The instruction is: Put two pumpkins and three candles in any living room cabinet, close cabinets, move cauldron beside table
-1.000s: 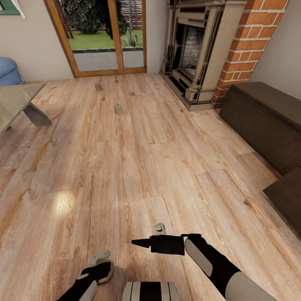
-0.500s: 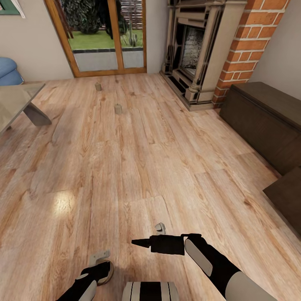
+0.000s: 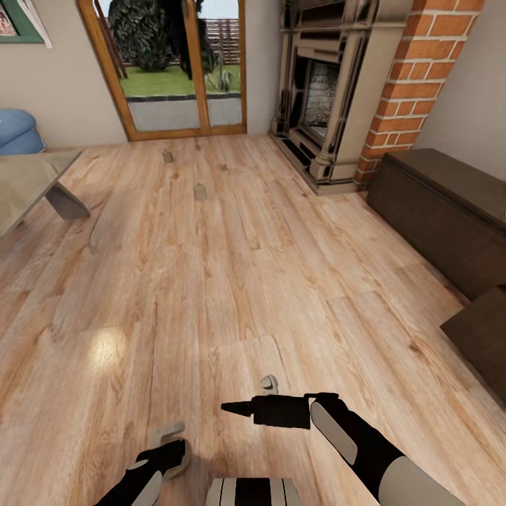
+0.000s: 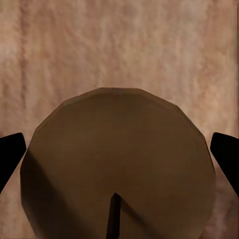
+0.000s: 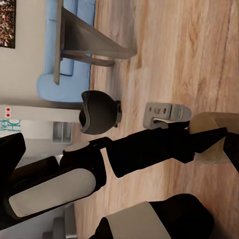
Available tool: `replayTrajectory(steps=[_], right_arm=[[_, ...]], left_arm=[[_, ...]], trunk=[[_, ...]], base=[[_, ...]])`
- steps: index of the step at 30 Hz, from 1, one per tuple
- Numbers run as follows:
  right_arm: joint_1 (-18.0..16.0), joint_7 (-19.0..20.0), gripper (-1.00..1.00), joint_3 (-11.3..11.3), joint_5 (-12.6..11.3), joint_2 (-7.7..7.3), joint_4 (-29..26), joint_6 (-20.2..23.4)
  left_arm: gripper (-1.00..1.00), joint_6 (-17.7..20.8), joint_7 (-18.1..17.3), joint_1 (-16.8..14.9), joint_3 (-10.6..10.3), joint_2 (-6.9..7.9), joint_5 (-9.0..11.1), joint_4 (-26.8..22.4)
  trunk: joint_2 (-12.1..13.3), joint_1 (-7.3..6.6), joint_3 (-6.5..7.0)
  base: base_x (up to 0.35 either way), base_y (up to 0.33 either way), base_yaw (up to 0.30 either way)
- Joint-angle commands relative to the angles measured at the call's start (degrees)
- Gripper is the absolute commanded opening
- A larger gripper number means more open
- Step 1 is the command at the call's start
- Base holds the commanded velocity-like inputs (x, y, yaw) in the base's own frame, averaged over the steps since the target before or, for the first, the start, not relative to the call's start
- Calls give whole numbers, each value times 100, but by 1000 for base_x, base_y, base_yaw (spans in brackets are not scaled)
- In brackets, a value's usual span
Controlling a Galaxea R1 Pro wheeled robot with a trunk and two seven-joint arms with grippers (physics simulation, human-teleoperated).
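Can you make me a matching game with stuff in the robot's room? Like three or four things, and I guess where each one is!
Things:
1. held candle
2. cauldron
3. cabinet
4. far candles

Places:
A. on the floor near the glass door
B. between the left gripper's jaws
C. along the wall, right of the fireplace
D. on the floor near the table and the blue sofa

Pairs: 1-B, 2-D, 3-C, 4-A
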Motion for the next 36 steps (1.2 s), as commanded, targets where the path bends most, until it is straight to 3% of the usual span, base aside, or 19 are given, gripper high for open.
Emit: replayTrajectory(steps=[1, 10, 12, 14, 17, 19, 20, 23, 26, 36], right_arm=[[-5, -13, 100, 15, -56, -5, 0, 39], [-1, 6, 100, 15, -68, -12, 14, 31], [-2, 7, 100, 15, -68, -13, 18, 31], [-2, 11, 100, 15, -70, -15, 20, 30], [-5, 13, 100, 10, -71, -20, 27, 30], [-3, 15, 100, 12, -73, -32, 27, 29], [-4, 23, 100, 13, -89, -70, 28, 24], [-4, 32, 100, 13, -107, -116, 29, 22], [-4, 26, 100, 13, -113, -152, 30, 16], [-2, 22, 100, 8, -118, -205, 30, 18]], left_arm=[[-100, 19, 57, -2, -51, 10, 47, -18], [-100, 190, 51, -17, -28, 129, 66, -303], [-100, 406, 52, -19, -7, 222, 71, -532], [-100, 976, 52, -19, 37, 390, 87, -1038], [-100, 2319, 52, -17, 464, 599, 96, -2221], [-100, 3100, 52, -8, 949, 633, 104, -2880], [-100, 3795, 46, 16, 1412, 633, 107, -3422], [-100, 4436, 38, 35, 1830, 625, 109, -3826], [-100, 4635, 36, 41, 1986, 622, 109, -3944], [-100, 4723, 37, 42, 2059, 635, 180, -3977]], trunk=[[0, -3, 19], [12, -26, 218], [15, -32, 262], [17, -37, 307], [21, -45, 373], [24, -50, 417], [25, -52, 440], [29, -60, 506], [33, -68, 572], [47, -94, 794]], base=[[0, 0, 0], [0, 0, 0], [0, 0, 0], [0, 0, 0], [0, 0, 0], [0, 0, 0], [0, 0, 0], [0, 0, 0], [0, 0, 0], [0, 0, 0]])
